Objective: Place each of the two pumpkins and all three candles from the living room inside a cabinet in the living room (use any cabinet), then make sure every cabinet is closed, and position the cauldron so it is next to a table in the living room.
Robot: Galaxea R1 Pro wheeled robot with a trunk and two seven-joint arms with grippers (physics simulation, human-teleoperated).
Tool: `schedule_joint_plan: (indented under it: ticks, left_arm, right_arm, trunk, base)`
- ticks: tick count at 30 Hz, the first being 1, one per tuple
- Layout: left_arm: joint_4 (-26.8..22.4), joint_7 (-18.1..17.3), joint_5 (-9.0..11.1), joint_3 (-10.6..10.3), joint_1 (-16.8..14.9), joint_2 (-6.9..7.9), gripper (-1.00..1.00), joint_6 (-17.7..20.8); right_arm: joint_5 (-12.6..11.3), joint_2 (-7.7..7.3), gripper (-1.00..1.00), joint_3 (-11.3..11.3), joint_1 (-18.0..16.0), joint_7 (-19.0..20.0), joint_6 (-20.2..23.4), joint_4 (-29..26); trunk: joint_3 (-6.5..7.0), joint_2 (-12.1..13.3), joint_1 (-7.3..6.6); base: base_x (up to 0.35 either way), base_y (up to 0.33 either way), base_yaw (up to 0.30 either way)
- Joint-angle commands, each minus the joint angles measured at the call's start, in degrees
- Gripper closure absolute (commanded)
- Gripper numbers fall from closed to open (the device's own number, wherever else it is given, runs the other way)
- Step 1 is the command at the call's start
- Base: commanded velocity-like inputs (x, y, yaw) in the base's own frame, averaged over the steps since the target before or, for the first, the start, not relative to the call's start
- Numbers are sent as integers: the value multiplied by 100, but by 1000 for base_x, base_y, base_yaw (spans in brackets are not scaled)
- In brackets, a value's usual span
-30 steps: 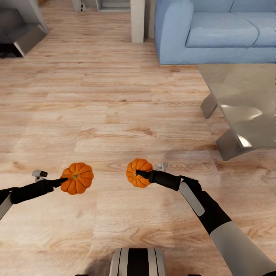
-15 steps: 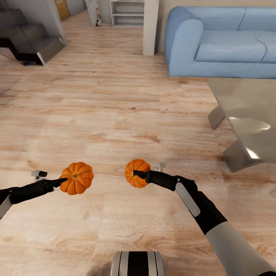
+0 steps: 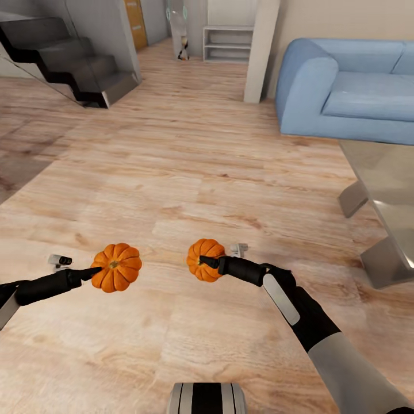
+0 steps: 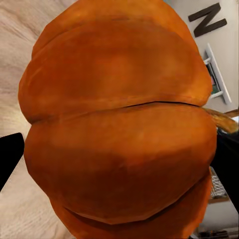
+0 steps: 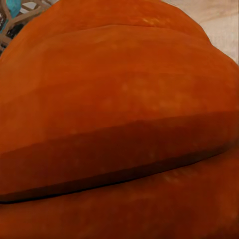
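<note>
Each gripper holds one pumpkin above the wooden floor (image 3: 172,172). The left gripper (image 3: 99,269) has its jaws closed on the left pumpkin (image 3: 117,267), which sits at the tip of the black left arm (image 3: 43,286) with its stem end turned toward the head camera. In the left wrist view that pumpkin (image 4: 117,124) bulges right up against the lens, with a black finger (image 4: 9,159) at one edge of it.

The right gripper (image 3: 210,262) has its jaws clamped on the right pumpkin (image 3: 204,259), held out at the end of the black and grey right arm (image 3: 310,322). In the right wrist view the orange ribs (image 5: 119,124) press close to the camera.

The two pumpkins are level with each other, apart, both in the lower middle of the head view and ahead of the robot's base (image 3: 207,398).

To the right stands the low table, its pale glassy top on slanted grey legs, well apart from the right pumpkin. Behind it sits a blue sofa (image 3: 345,92). At far left a dark staircase (image 3: 63,60) climbs away, and a low white shelf (image 3: 227,45) stands by a pale pillar (image 3: 261,52) at the back.
</note>
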Motion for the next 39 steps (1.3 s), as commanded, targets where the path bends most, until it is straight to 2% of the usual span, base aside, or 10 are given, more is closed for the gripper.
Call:
schedule_joint_plan:
  ticks: [1,11,15,21,39]
  left_arm:
    - [-1,-1,3,3,0,0,100,-7]
    - [-7,1,3,3,0,-10,100,-7]
    - [-9,0,3,3,0,-15,100,-7]
    - [-9,-1,8,3,0,-7,100,-7]
    - [-9,4,3,-2,0,-31,100,-7]
  right_arm:
    - [-11,0,100,0,0,-1,3,0]
    - [-14,5,100,9,9,-1,-30,1]
    - [-26,2,100,110,9,-1,-247,1]
    - [-17,1,100,185,9,-1,-302,1]
    - [-21,29,100,201,16,-88,-341,30]
  trunk:
    - [26,2,-2]
    - [294,15,-28]
    - [405,20,-38]
    - [571,28,-54]
    - [1069,52,-100]
  base:
    - [0,0,284]
    - [0,0,267]
    - [0,0,252]
    - [0,0,252]
    - [0,0,250]
